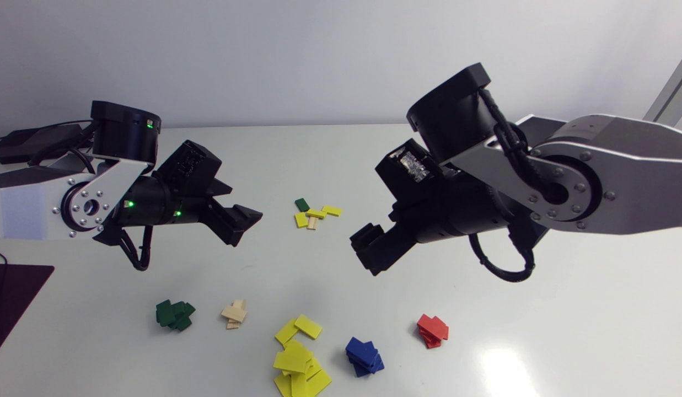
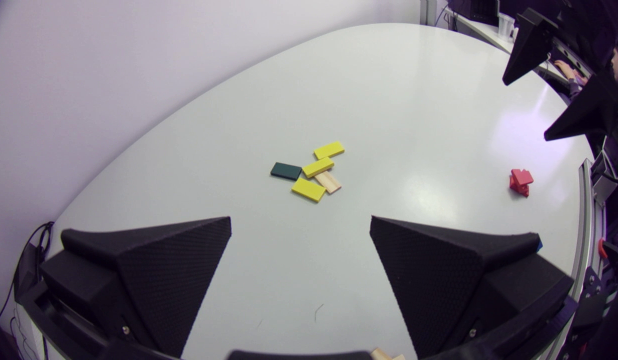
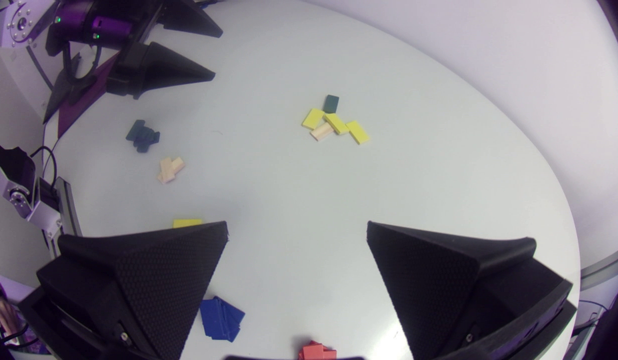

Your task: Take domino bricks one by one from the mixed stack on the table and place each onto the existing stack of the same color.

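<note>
Mixed stack lies well apart from yellow stack.

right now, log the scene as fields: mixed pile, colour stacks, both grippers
mixed pile: three yellow bricks, one green, one wood
stacks, left to right: green stack, wood stack, yellow stack, blue stack, red stack
left gripper: open, empty
right gripper: open, empty

Mixed stack between left claw and right claw, row of single-colour stacks apart from it
</note>
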`<state>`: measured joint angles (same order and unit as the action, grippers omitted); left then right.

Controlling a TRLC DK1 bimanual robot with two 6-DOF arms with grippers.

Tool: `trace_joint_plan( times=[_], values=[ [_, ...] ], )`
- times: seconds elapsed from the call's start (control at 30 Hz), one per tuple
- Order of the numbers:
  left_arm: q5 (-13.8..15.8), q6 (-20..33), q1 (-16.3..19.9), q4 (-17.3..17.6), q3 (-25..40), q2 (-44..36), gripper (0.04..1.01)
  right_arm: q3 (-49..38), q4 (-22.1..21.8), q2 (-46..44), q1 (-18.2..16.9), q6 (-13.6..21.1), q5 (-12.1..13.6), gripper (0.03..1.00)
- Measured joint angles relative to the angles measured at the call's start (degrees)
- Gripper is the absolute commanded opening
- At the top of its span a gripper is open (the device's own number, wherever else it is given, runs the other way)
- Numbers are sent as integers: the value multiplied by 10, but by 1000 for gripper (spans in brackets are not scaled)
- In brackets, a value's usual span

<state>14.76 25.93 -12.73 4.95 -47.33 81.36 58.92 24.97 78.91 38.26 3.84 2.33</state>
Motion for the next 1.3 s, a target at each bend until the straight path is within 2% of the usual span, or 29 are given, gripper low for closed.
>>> trace_joint_plan(
  times=[0.3,0.5,0.6,0.67,0.83,1.1,1.3],
  values=[
    [39,33,24,-30,-7,62,990,5,-1,15,0,0,0,977],
    [90,76,55,-37,-48,134,990,5,-1,16,0,0,0,977],
    [135,100,63,-38,-75,169,990,7,-1,21,1,0,0,977],
    [153,116,63,-38,-88,188,990,8,-1,24,3,0,0,977],
    [181,156,60,-37,-115,236,990,8,-1,27,11,0,3,977],
    [223,219,48,-4,-163,303,990,8,-1,27,10,0,20,977],
    [241,261,48,22,-201,354,990,8,-1,27,10,0,24,977]
  ],
)
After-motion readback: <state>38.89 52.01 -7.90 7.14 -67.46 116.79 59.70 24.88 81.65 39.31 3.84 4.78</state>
